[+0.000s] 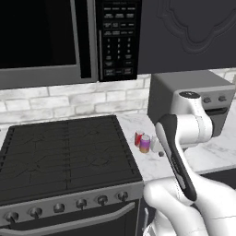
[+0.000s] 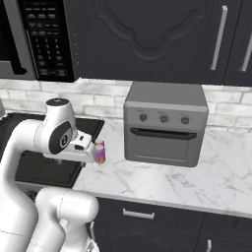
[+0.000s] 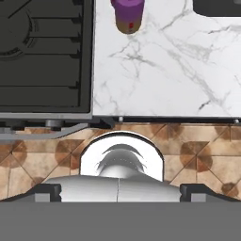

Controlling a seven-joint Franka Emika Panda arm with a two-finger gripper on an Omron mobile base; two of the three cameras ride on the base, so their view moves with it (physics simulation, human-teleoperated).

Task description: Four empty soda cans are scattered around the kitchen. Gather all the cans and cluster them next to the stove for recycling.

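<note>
Purple-pink can (image 1: 145,144) upright on marble bench (image 1: 207,152), just right of stove (image 1: 64,152); red can (image 1: 138,138) touching or just beside it, on the stove side. Toaster oven (image 2: 165,129) further right, microwave (image 1: 55,37) above stove. Fingers released, spread wide, grasping nothing; hand view looks down on bench edge & tile floor (image 3: 207,155).

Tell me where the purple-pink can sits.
The purple-pink can stands on the marble counter just right of the stove, beside a red can, left of the toaster oven.
</note>
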